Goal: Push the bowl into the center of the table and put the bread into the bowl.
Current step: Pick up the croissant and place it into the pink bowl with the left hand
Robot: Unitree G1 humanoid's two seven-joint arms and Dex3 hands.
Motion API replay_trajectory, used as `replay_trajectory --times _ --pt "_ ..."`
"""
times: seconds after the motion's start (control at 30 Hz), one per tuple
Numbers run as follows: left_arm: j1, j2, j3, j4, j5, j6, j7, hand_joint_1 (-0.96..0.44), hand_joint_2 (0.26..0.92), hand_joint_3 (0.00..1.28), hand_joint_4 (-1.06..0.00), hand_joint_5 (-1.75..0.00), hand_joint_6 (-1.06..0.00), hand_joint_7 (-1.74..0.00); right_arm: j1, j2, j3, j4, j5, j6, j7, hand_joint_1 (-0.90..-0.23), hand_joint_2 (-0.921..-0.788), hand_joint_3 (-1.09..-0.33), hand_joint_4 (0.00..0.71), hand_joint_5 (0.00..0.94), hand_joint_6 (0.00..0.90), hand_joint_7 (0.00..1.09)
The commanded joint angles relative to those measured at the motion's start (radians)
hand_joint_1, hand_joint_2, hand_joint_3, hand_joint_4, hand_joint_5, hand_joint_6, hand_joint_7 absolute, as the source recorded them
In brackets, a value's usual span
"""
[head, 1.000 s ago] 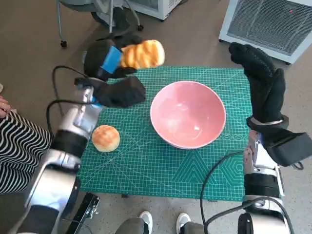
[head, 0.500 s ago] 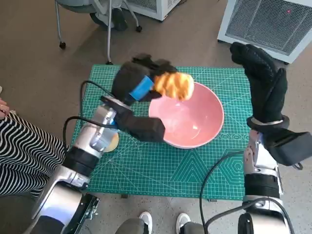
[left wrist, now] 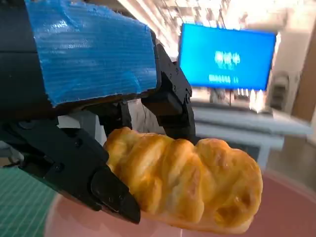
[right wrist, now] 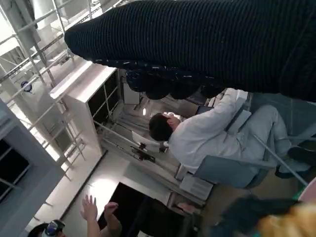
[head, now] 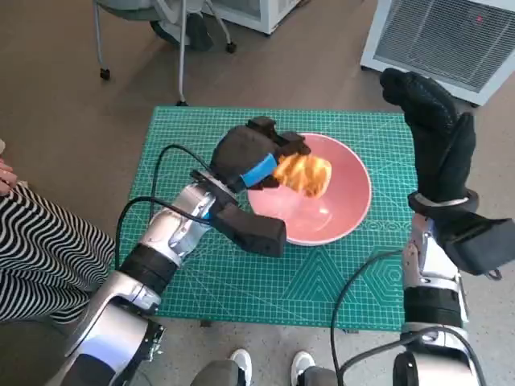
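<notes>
The left hand (head: 251, 159) sits at the centre of the head view, over the left rim of the pink bowl (head: 346, 211). Its fingers (left wrist: 106, 187) are clamped on a braided golden bread (head: 302, 174). The bread projects from the hand toward the right of the frame and hangs above the bowl's interior, not touching its floor.

In the left wrist view, the bread (left wrist: 190, 185) fills the lower centre. One black finger presses against its near end at lower left; further fingers (left wrist: 170, 106) close on it from above, behind the blue-taped back of the hand (left wrist: 91, 54). The pink bowl (left wrist: 291, 212) shows beneath the bread.

The bowl rests on the green cutting mat (head: 241, 273), slightly right of the mat's middle.

The right hand (head: 434, 133) stands upright at the upper right of the head view, beside the bowl's right rim, without contact. Its gloved fingers are extended, close together, and hold nothing.

In the right wrist view, a seated person (right wrist: 207, 131) appears at centre.
</notes>
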Motion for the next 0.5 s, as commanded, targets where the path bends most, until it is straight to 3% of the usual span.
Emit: replay_trajectory --times 0.03,0.13,0.17,0.2,0.23,0.27,0.3,0.5 --pt "-0.039 -0.015 -0.006 0.047 -0.013 -0.037 -0.029 0.0 0.914 0.08 -0.7 -1.28 -0.64 -1.02 0.03 -0.001 0.002 0.008 -0.006 0.002 -0.002 -0.736 -0.921 -0.69 0.171 0.003 0.037 0.49" --pt "-0.031 -0.021 0.012 0.061 -0.053 -0.064 -0.074 0.0 0.919 0.18 -0.61 -1.31 -0.47 -1.24 0.032 -0.001 0.001 0.006 -0.005 0.0 -0.002 -0.735 -0.921 -0.689 0.171 0.003 0.038 0.49" --pt "-0.028 -0.021 0.017 0.063 -0.064 -0.071 -0.087 -0.02 0.887 0.17 -0.53 -1.0 -0.43 -1.0 0.033 -0.001 0.001 0.004 -0.005 0.0 -0.003 -0.736 -0.921 -0.689 0.171 0.003 0.038 0.49" --pt "-0.021 -0.02 0.025 0.056 -0.081 -0.075 -0.112 -0.03 0.882 0.15 -0.53 -0.84 -0.43 -0.88 0.034 -0.002 0.001 0.002 -0.005 0.0 -0.003 -0.736 -0.921 -0.689 0.171 0.003 0.038 0.49" --pt "-0.017 -0.019 0.03 0.05 -0.094 -0.078 -0.129 -0.09 0.874 0.1 -0.48 -0.55 -0.43 -0.63 0.034 -0.003 0.001 0.001 -0.005 0.0 -0.004 -0.738 -0.921 -0.689 0.171 0.003 0.038 0.49" --pt "-0.009 -0.016 0.036 0.037 -0.106 -0.079 -0.149 -0.11 0.873 0.08 -0.46 -0.44 -0.44 -0.53 0.035 -0.003 0.0 0.0 -0.005 0.001 -0.004 -0.738 -0.921 -0.689 0.171 0.003 0.037 0.49" --pt "-0.003 -0.013 0.04 0.027 -0.114 -0.08 -0.163 -0.2 0.868 0.05 -0.38 -0.23 -0.44 -0.31 0.036 -0.004 -0.001 0.0 -0.004 0.001 -0.004 -0.741 -0.921 -0.689 0.171 0.003 0.038 0.49" --pt "0.043 0.02 0.068 -0.084 -0.152 -0.062 -0.241 -0.5 0.878 0.01 -0.21 -0.03 -0.38 -0.08 0.039 -0.002 -0.002 -0.007 -0.007 -0.001 -0.009 -0.748 -0.921 -0.688 0.171 0.002 0.037 0.49"
